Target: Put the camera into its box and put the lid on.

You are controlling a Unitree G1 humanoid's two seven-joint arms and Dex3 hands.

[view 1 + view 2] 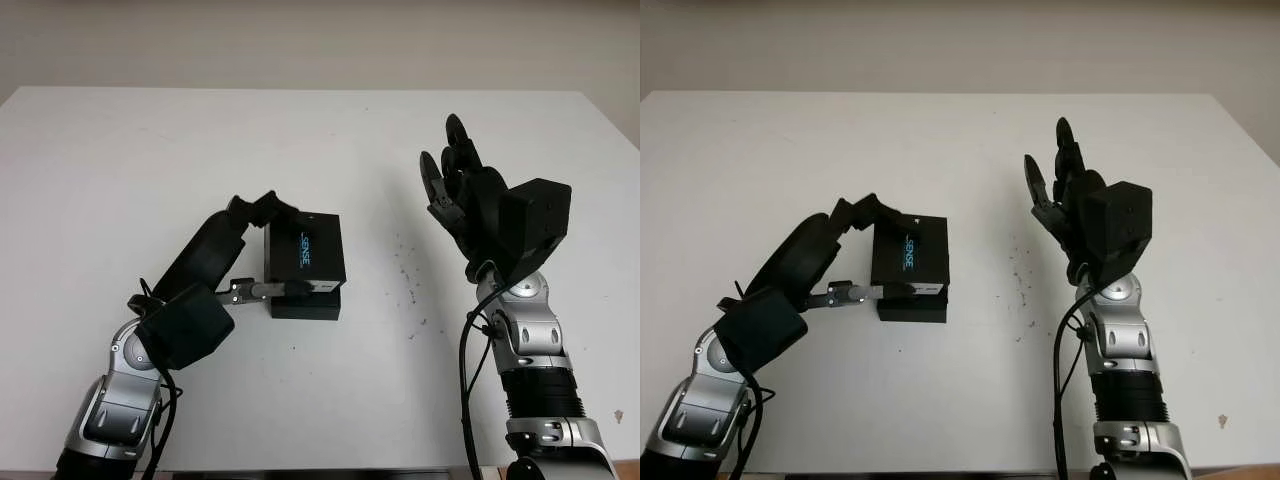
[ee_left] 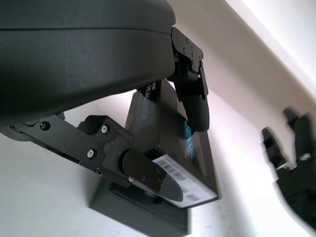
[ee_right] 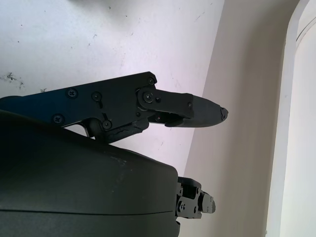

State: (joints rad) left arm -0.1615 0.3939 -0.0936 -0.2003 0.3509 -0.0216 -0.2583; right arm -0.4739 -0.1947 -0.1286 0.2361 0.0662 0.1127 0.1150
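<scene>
The lid (image 1: pixel 304 253), black with blue lettering on its top, is held over the box (image 1: pixel 306 304), which sits on the white bench (image 1: pixel 330 140) left of centre. The lid is seen offset from the box, overhanging it toward the far side, so that the box's near edge shows beneath; it is judged to be mid-placement and not yet seated. The camera cannot be made out and is presumed to be inside. The lid is pinched by the left hand (image 1: pixel 268 250), one finger at its far edge and another at its near edge, a grip that probably leaves the top free for lowering squarely. In the left wrist view a barcode label (image 2: pixel 180 181) on the lid's side is shown, which the head views hardly reveal. The right hand (image 1: pixel 1065 200) is held open above the bench, well apart to the right, holding nothing.
</scene>
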